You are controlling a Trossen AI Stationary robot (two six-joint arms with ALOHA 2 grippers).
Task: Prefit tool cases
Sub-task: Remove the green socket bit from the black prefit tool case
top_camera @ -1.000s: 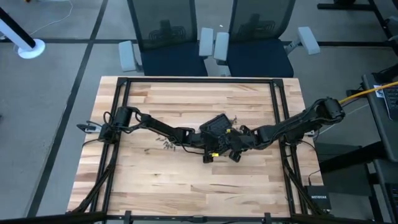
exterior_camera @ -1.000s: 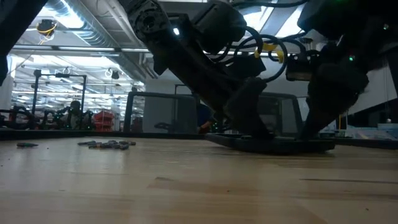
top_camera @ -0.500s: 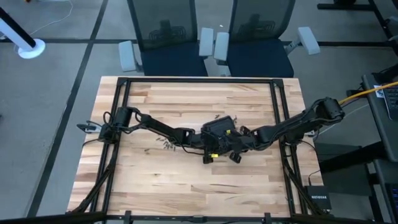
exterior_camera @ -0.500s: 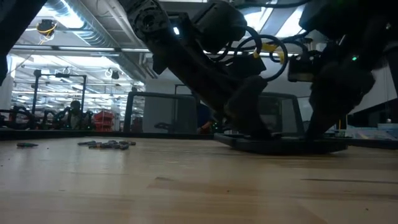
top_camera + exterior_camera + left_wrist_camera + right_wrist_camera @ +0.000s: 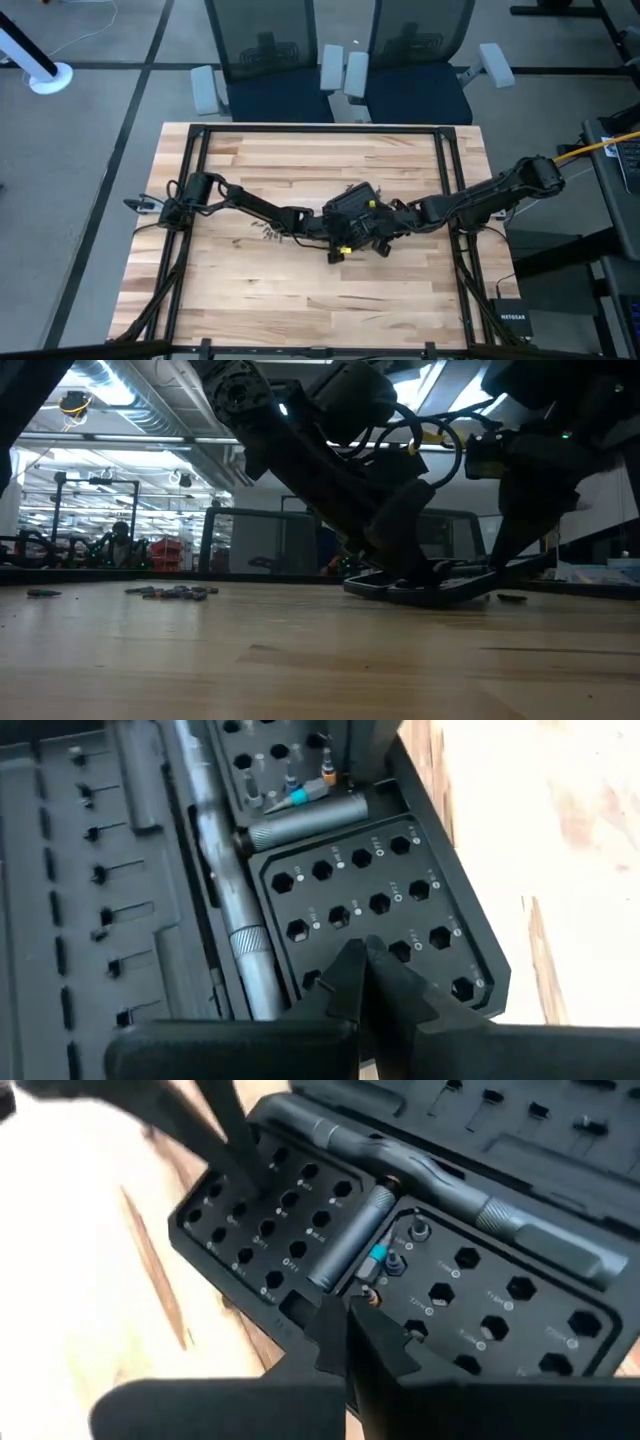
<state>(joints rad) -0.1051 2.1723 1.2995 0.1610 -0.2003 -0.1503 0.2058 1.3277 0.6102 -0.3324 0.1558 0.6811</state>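
High view: open tool case at table centre, both arms meeting over it. Left gripper clenched, tips on the hex-slot grid. Right gripper clenched at the slot block's edge; whether it pinches a bit is unclear. Step, judged: shifting the case, its right end lifted off the table. Next calls for fetching from loose bits. Low view hides slots.
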